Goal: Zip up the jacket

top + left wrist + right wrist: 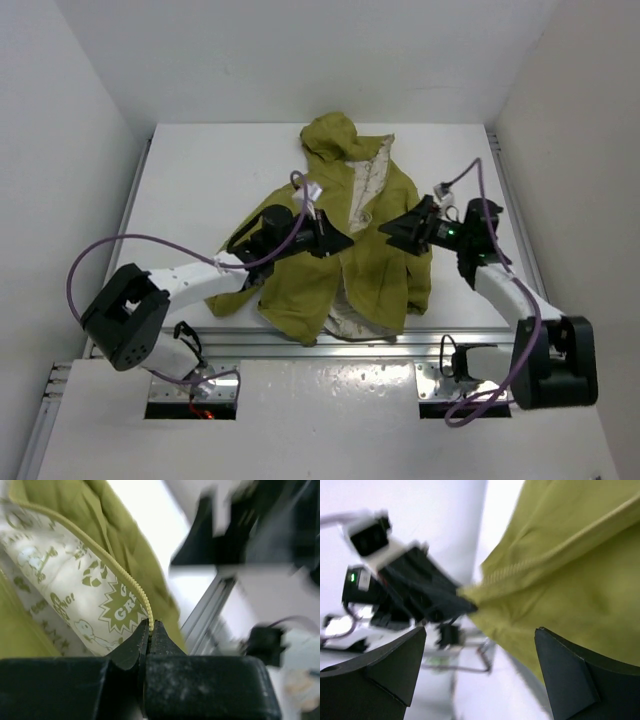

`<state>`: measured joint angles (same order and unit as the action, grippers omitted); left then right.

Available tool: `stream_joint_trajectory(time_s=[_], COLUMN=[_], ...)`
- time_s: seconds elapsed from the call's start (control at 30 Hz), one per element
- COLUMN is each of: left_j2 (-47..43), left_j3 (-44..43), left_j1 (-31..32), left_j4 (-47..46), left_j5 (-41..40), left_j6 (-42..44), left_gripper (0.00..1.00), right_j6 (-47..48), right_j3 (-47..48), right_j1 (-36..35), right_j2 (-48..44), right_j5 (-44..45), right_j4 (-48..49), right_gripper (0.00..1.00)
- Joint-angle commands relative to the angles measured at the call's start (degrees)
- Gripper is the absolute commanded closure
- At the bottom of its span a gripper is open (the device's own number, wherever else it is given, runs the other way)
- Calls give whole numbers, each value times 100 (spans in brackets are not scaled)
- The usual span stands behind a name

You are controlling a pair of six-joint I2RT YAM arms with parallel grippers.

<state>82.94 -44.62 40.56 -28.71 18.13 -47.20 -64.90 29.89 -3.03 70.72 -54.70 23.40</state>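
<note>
The olive-green hooded jacket (365, 265) lies on the white table with its front open and the cream printed lining showing. My left gripper (340, 243) is shut on the jacket's front edge. In the left wrist view the jaws (150, 626) pinch the yellow zipper teeth (135, 587) beside the lining (75, 590). My right gripper (392, 232) is open over the jacket's right side, facing the left gripper. In the right wrist view its fingers (480, 630) are spread wide and hold nothing, with the olive fabric (570, 580) and the left gripper (432, 605) ahead.
The table's near edge is a metal rail (330, 345), close below the jacket hem. White walls enclose the table on the left, right and back. The right arm shows blurred in the left wrist view (245, 525).
</note>
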Motion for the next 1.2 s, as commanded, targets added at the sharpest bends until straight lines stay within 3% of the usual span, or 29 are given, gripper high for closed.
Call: stream_joint_trajectory(time_s=[0.0,0.03,0.13,0.2,0.23,0.3,0.33,0.37,0.4,0.43,0.57,0.67,0.77,0.83,0.93,1.17], left_j2=[99,204,626,1363,1618,1631,1360,1026,292,-46,-1286,-2312,-2791,-2871,-2556,-1817], left_j3=[-64,-64,-344,-896,-1560,-1699,-1273,-999,-735,-297,224,794,1174,1350,1500,1377], left_j1=[609,690,979,1156,1209,1209,1139,1078,1077,1077,867,726,585,637,708,813], left_j4=[883,1050,1261,2452,2962,3458,3303,2936,2776,2687,3221,3836,4688,4874,4613,4164], left_j5=[60,59,436,630,552,106,-341,-545,-739,-897,-610,-241,251,358,156,525], left_j6=[1449,1520,2169,3201,3417,3769,3893,4068,4513,4735,6088,7538,8795,9061,9062,8701], left_gripper=[100,100,100,91,82,65,51,31,5,0,10,10,12,21,27,26], right_j6=[2554,2788,2843,2773,2755,2755,2781,2808,2912,3044,3256,3387,3520,3511,3511,3449], right_j3=[357,438,527,492,500,562,588,640,658,676,641,676,667,650,676,676], right_j1=[845,909,1067,1050,1041,1006,997,971,979,945,699,436,103,-48,-224,-321], right_j2=[-828,-866,-884,-902,-867,-849,-849,-849,-867,-858,-823,-753,-744,-683,-638,-630], right_j5=[-68,-24,-137,-111,-77,-67,-85,-85,-76,-67,-67,-68,-24,55,126,249], right_j4=[-1738,-2656,-2797,-2701,-2700,-2717,-2761,-2849,-2867,-2928,-3113,-3166,-3210,-3192,-3192,-3210], right_gripper=[10,10,10,8,8,8,8,7,7,7,7,7,7,7,7,7])
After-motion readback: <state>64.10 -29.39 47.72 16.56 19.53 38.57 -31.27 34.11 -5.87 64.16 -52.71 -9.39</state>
